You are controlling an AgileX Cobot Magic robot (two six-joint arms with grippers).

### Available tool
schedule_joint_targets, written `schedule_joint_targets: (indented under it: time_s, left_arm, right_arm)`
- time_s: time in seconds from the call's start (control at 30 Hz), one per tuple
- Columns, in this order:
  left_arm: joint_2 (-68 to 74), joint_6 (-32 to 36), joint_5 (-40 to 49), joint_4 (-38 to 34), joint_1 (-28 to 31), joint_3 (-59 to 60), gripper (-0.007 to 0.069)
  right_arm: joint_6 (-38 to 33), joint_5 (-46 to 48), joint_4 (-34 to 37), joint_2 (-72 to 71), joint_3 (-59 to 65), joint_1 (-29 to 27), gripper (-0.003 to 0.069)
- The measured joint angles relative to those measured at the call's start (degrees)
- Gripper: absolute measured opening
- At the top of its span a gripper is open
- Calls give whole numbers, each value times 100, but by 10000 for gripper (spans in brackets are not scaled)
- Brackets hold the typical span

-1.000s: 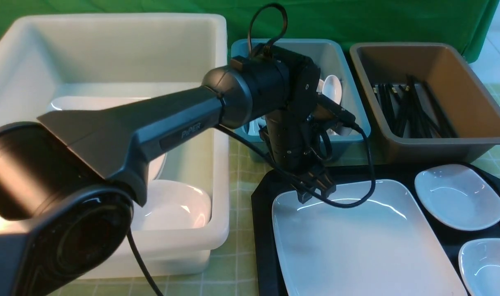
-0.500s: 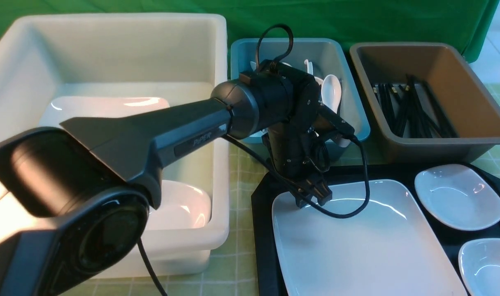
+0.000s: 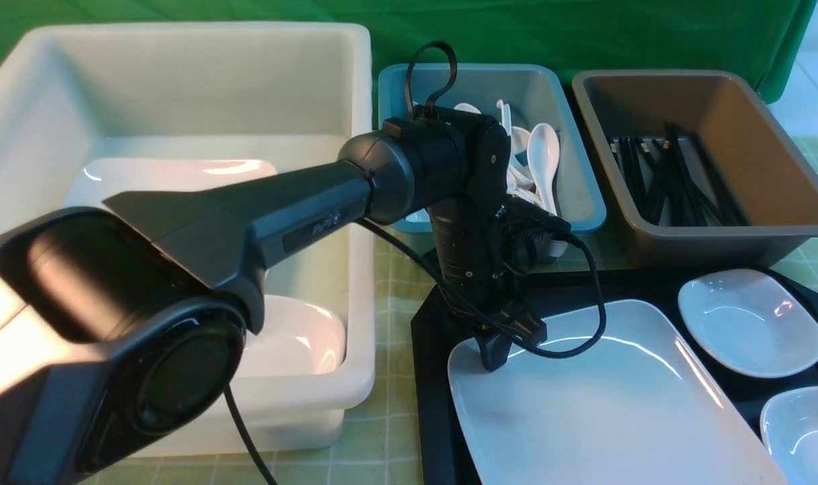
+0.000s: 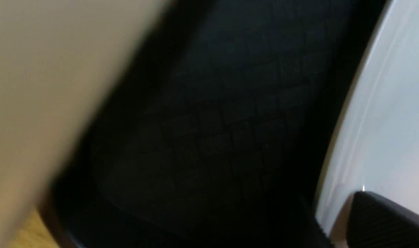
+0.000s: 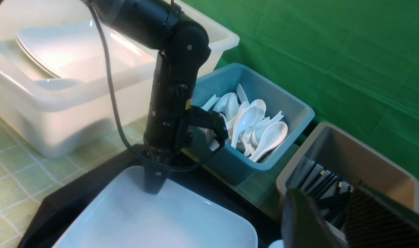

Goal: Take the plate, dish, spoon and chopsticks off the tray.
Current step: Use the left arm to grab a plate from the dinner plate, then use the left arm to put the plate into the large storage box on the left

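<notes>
One finger of the left gripper (image 3: 497, 349) shows in the front view, pressed on the inner face of the plate (image 3: 617, 404) at its far-left corner. The other finger is hidden under the rim, and the jaws are still closing on that rim. The plate fills most of the tray (image 3: 430, 377), leaving a thin black margin left of the gripper and a wider one beyond it. Further left, past a strip of green cloth (image 3: 392, 283), the tub (image 3: 363, 101) wall rises well above the fingertip. Just beyond the wrist stands the teal bin (image 3: 563, 101) of spoons (image 3: 543, 155), close behind the arm. Right of that bin, the brown bin (image 3: 752, 135) holds the chopsticks (image 3: 671, 182). A cable (image 3: 594, 303) loops from the wrist over the plate's far edge. Right of the gripper, past the plate, two dishes (image 3: 752, 323) sit on the tray, clear of the tool. The left wrist view is blurred: bare tray floor (image 4: 212, 120) lies under the tool, and the plate rim (image 4: 395, 103) runs alongside one ribbed finger (image 4: 385, 224), though I cannot tell whether they touch. In the right wrist view, the right gripper (image 5: 328, 210) has its fingers parted with nothing between them, the brown bin showing beyond, well apart from the plate. The left finger there stands upright on the plate corner, with tray margin and then cloth open around it.
</notes>
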Motion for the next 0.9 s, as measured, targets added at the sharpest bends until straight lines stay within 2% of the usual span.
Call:
schedule_joint_targets:
  time_s: [0.3,0.53,0.9]
  left_arm:
    - [-46,-226,134,-140,28,0,118]
    - [-464,-648,213,-22,3,-106,56]
    - [-1073,-1251,256,24,-17,-117,21]
  right_arm:
    - [14,38,0,0,0,0,200]
    - [168,49,5,0,0,0,200]
    - [175,60,5,0,0,0,200]
